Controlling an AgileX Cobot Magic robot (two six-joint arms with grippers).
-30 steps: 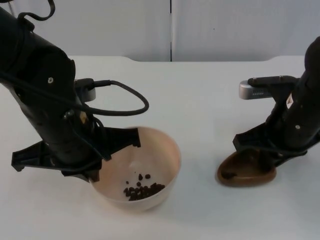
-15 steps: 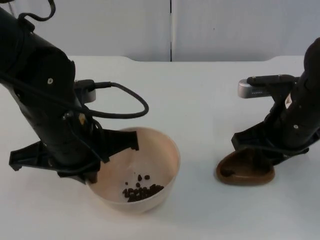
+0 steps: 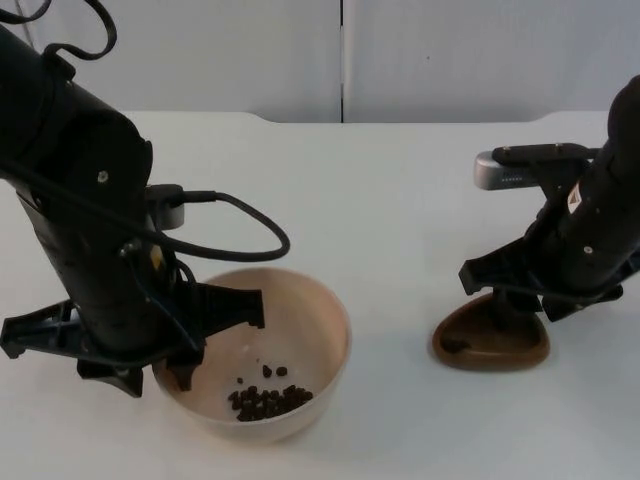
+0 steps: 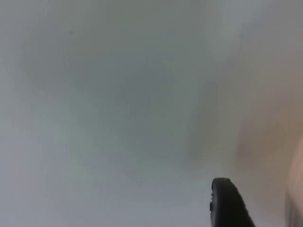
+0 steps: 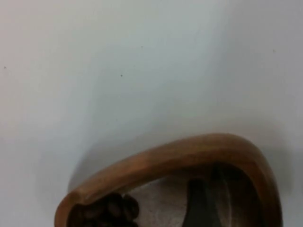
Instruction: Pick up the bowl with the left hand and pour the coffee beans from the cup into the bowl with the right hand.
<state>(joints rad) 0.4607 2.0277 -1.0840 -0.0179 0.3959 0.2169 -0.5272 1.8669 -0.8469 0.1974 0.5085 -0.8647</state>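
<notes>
A beige bowl [image 3: 305, 310] with a small heap of coffee beans [image 3: 268, 400] sits at the front left. My left gripper [image 3: 175, 368] is part open at its left rim; I cannot tell whether the bowl touches the table. One black fingertip [image 4: 227, 203] shows over a blurred white surface. A brown wooden cup [image 3: 490, 345] stands on the table at the right. My right gripper [image 3: 510, 315] is on its far rim, one finger [image 5: 199, 203] inside the cup [image 5: 165, 158]. A few beans [image 5: 111, 210] lie at the cup's narrow end.
The white table [image 3: 400, 200] runs back to the grey partition wall [image 3: 450, 60]. Open table surface lies between the bowl and the cup. The bowl is close to the table's front edge.
My left arm has carried the bowl down and to the left, toward the front edge. The right arm has shifted slightly while the cup stayed in place.
</notes>
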